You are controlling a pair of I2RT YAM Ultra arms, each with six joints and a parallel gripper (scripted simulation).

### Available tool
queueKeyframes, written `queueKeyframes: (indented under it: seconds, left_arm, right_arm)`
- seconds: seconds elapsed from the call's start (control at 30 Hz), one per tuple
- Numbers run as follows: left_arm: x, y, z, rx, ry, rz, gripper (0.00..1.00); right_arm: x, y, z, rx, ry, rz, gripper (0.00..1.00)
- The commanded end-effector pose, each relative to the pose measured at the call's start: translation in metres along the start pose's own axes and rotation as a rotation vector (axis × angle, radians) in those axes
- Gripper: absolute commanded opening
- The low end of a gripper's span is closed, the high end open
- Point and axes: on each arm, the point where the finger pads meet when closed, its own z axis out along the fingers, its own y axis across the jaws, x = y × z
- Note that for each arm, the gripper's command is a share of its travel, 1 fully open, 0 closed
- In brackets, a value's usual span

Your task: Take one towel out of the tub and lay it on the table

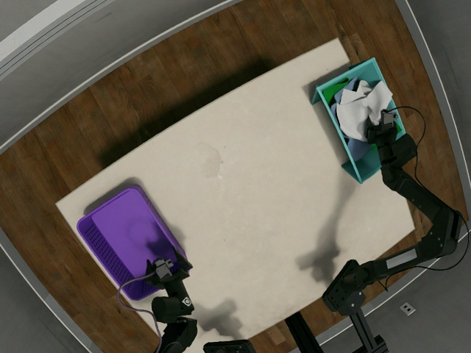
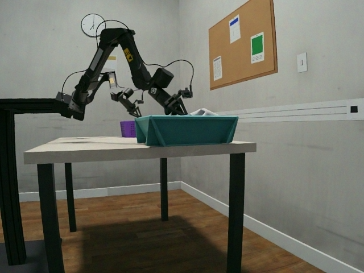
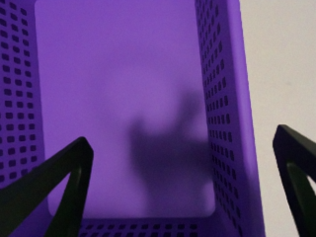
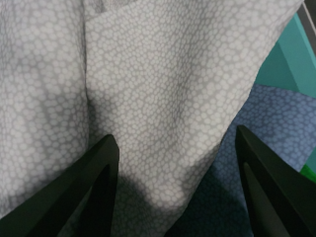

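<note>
The teal tub [image 1: 368, 167] [image 2: 197, 132] stands flat on the table [image 1: 258, 197] [image 2: 102, 157]. A white towel [image 1: 353, 115] [image 2: 204, 111] [image 4: 148, 74] lies on top inside it, rising above the rim; its far corner overlaps the long outer rim in the top view. A blue towel [image 1: 356, 148] [image 4: 281, 118] and a green towel [image 1: 333, 90] [image 4: 309, 173] lie partly hidden beneath. My right gripper [image 2: 177, 112] [image 4: 173, 137] is partly open over the white towel's edge, holding nothing. My left gripper [image 1: 162, 257] [image 3: 174, 138] is wide open and empty above the basket's near end.
The empty purple basket [image 1: 114, 228] [image 2: 127, 129] [image 3: 242, 99] stands at the opposite end of the table from the tub. One side wall of it lies below and between my left fingers. The tub stands close to a table edge. A wide stretch of table separates tub and basket.
</note>
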Motion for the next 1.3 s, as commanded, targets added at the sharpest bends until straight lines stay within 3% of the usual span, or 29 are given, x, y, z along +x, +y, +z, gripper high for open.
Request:
queueKeyframes:
  seconds: [0.0, 0.77, 0.8, 0.87, 0.9, 1.27]
  left_arm:
    - [-0.006, 0.000, -0.001, 0.001, -0.016, -0.008, 1.00]
    - [-0.006, 0.000, -0.001, 0.001, -0.016, -0.008, 1.00]
    - [-0.006, 0.000, -0.001, 0.001, -0.016, -0.008, 1.00]
    - [-0.006, 0.000, -0.001, 0.001, -0.016, -0.008, 1.00]
    - [-0.006, 0.000, -0.001, 0.001, -0.016, -0.008, 1.00]
    - [-0.006, 0.000, -0.001, 0.001, -0.016, -0.008, 1.00]
  right_arm:
    - [-0.034, -0.024, -0.005, 0.048, -0.083, 0.010, 0.65]
    - [-0.034, -0.024, -0.005, 0.048, -0.083, 0.010, 0.65]
    - [-0.016, -0.010, -0.002, 0.021, -0.039, 0.006, 0.65]
    - [-0.016, -0.010, -0.002, 0.021, -0.039, 0.006, 0.65]
    - [-0.016, -0.010, -0.002, 0.021, -0.039, 0.006, 0.01]
    - [-0.016, -0.010, -0.002, 0.021, -0.039, 0.006, 0.01]
